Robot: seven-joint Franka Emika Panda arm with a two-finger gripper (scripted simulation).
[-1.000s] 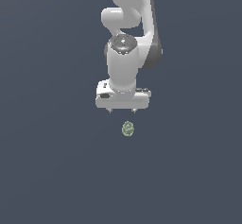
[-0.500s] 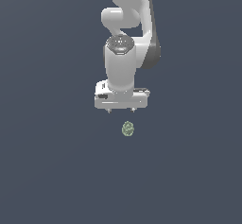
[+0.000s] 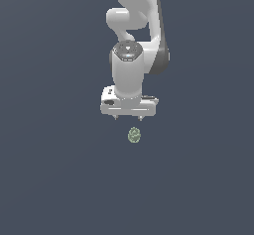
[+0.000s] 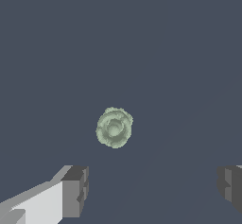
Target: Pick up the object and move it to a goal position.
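Gripper (image 3: 128,117) is hanging off the end of the white arm (image 3: 136,35), pointing straight down at the flat grey floor (image 3: 54,179), and it's got nothing in it. From the wrist view the two fingers (image 4: 75,192) are spread wide apart, one dark pad on each side of the frame with a big stretch of bare floor between them, so it's pretty much fully open. In the exterior view you only see two little stubby tips poking out under the white block of the hand, so the wrist camera is the one to go by for how far apart they are. The object (image 3: 134,135) is a small pale green lumpy egg sort of thing, mottled, sitting on the floor just below the gripper in the exterior view and a touch toward the exterior view's right of the hand's centre. There's a clear gap between it and the fingertips, no contact at all. Wrist view shows it (image 4: 114,127) end-on, roundish with a ring pattern on top, lying ahead of the line between the two fingers rather than in between them.
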